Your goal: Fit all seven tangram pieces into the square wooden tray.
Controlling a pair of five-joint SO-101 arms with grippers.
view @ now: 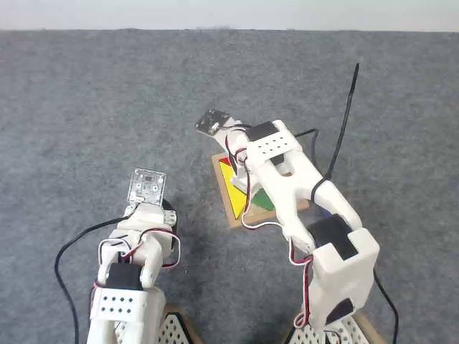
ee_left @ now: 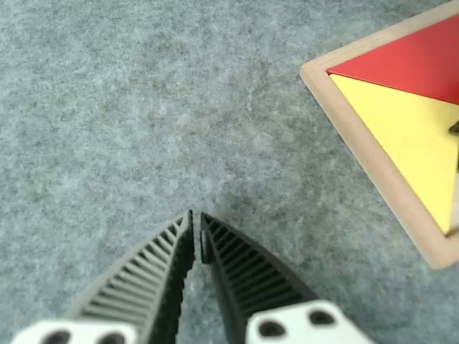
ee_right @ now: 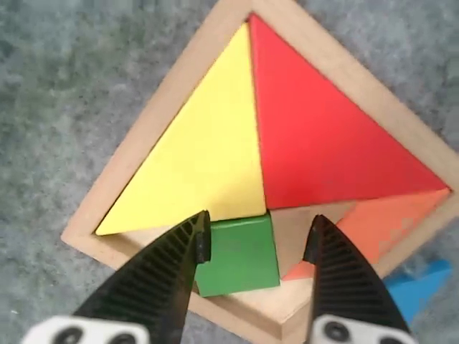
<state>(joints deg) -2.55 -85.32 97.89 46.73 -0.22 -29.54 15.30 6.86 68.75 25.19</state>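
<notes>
The square wooden tray (ee_right: pixel 154 111) holds a large yellow triangle (ee_right: pixel 204 158), a large red triangle (ee_right: pixel 323 143), a green square (ee_right: pixel 240 254) and an orange parallelogram (ee_right: pixel 376 222). Bare wood shows between the green square and the orange parallelogram. A blue piece (ee_right: pixel 423 283) lies on the carpet just outside the tray's rim. My right gripper (ee_right: pixel 259 228) hangs open above the tray, its fingers either side of the green square's edge and the bare gap. My left gripper (ee_left: pixel 196 218) is shut and empty over the carpet, left of the tray (ee_left: pixel 373 154).
Grey carpet (view: pixel 107 93) covers the whole table. In the high view the right arm (view: pixel 287 179) hides most of the tray (view: pixel 231 208), and the left arm (view: pixel 140 244) stands to its left. A black cable (view: pixel 344 122) runs behind the right arm.
</notes>
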